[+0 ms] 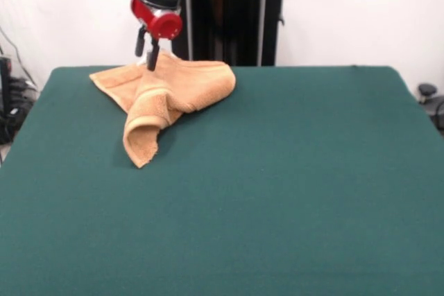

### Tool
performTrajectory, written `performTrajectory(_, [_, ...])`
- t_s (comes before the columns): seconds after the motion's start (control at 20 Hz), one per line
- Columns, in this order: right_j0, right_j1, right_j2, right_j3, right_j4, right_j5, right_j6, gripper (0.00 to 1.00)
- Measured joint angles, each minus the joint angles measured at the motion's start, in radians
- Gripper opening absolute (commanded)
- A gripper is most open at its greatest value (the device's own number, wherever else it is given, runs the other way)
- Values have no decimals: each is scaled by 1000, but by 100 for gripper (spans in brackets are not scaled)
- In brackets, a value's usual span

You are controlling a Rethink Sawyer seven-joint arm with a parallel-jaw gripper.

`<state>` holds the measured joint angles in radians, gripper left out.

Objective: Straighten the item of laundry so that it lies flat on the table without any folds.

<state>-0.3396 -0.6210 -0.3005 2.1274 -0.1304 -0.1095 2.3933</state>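
Towel (166,98) sits at the far left part of the table (277,192), crumpled. One flap is pulled up into a peak under the gripper (150,59); a folded tongue with the hemmed band hangs forward toward the camera, tip resting on the felt. The rest spreads left and right behind it, bunched. Gripper is just above the peak, fingers apart, not clamped on the cloth as far as the front view shows. No containers on the table.
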Motion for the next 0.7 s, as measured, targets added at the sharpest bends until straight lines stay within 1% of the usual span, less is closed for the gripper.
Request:
performTrajectory(0.25, [-25, 56, 9, -1, -17, -26, 0, 100])
performTrajectory(0.4, [-53, 128, 15, -2, -43, -83, 0, 100])
performTrajectory(0.55, [-74, 175, 19, -6, -58, -122, 0, 100])
performTrajectory(0.65, [-101, 223, 27, -13, -82, -176, 0, 100])
performTrajectory(0.7, [-109, 229, 30, -12, -93, -198, 0, 100])
